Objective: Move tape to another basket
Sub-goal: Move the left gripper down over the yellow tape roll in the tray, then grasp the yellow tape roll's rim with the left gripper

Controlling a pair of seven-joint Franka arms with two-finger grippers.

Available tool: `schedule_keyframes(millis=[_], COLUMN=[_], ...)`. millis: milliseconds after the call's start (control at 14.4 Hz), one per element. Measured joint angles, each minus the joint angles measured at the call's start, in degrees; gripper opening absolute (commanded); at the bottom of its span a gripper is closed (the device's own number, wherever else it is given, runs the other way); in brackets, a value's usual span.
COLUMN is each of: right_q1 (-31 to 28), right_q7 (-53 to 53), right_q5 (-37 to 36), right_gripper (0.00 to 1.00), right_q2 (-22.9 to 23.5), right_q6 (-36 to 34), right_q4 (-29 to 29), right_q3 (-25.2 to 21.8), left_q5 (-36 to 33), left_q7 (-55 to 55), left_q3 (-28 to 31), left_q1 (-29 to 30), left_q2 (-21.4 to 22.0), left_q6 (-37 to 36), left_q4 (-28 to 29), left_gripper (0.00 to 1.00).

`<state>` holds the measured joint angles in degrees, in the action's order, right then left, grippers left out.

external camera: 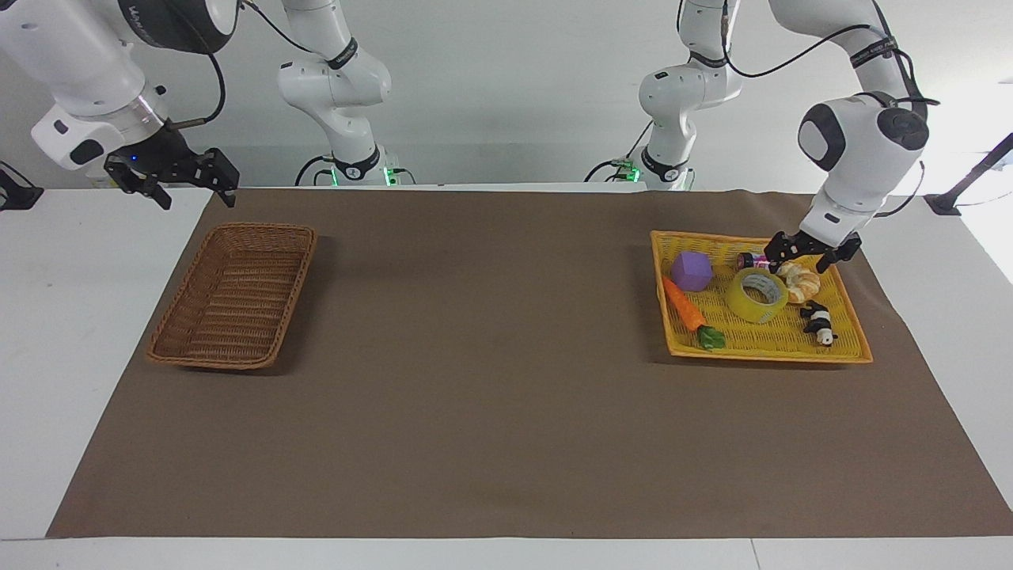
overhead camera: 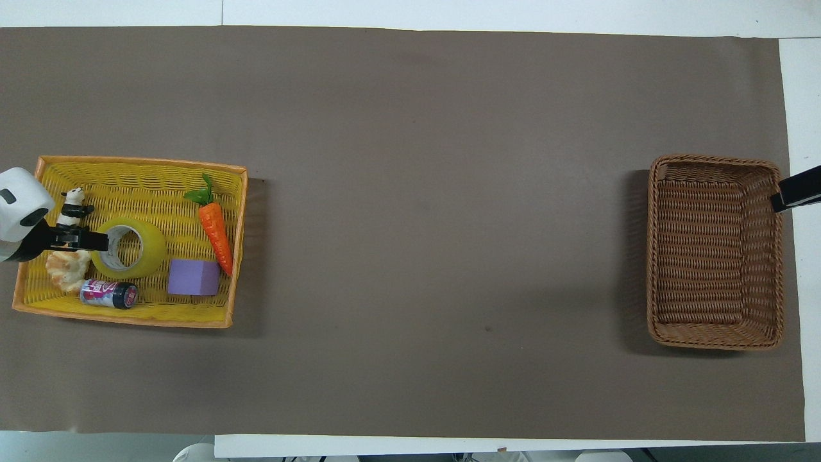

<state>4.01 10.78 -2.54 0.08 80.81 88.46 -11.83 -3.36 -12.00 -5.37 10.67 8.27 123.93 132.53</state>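
Observation:
The tape (external camera: 757, 296) is a yellow roll lying flat in the yellow mesh tray (external camera: 768, 356) at the left arm's end of the table; it also shows in the overhead view (overhead camera: 128, 248). My left gripper (external camera: 801, 255) is open and empty, low over the tray above the pastry and the can, just beside the tape and apart from it; it also shows in the overhead view (overhead camera: 83, 239). The brown wicker basket (external camera: 265, 229) stands empty at the right arm's end, also in the overhead view (overhead camera: 712, 158). My right gripper (external camera: 186, 180) is open and waits above the table beside the basket.
The tray also holds a purple cube (external camera: 692, 271), a toy carrot (external camera: 685, 307), a panda figure (external camera: 817, 321), a pastry (external camera: 801, 283) and a small can (external camera: 758, 260). A brown mat (external camera: 491, 380) covers the table between tray and basket.

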Motion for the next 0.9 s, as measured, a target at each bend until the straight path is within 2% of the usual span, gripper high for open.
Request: schedule_keyframes(millis=[70,556,695,904], right_q1=[0.0,0.0,0.0,0.0], right_q7=[0.0,0.0,0.0,0.0], right_q5=[0.0,0.0,0.0,0.0], right_gripper=[0.99,0.99,0.99,0.99], right_q2=[0.0,0.0,0.0,0.0], right_q6=[0.0,0.0,0.0,0.0], right_q4=[0.0,0.0,0.0,0.0], right_q3=[0.0,0.0,0.0,0.0], left_q5=[0.0,0.0,0.0,0.0], left_q7=[0.06,0.42,0.46,0.51], left_q3=[0.0,0.18,0.18,0.18], left_q1=[0.0,0.35,0.4,0.41], left_q2=[0.02,-1.63,-2.36,-3.94], left_q6=[0.1,3.95,6.02,7.86], left_q4=[0.13,3.14,4.34,4.75], left_gripper=[0.86,0.81,0.72,0.69])
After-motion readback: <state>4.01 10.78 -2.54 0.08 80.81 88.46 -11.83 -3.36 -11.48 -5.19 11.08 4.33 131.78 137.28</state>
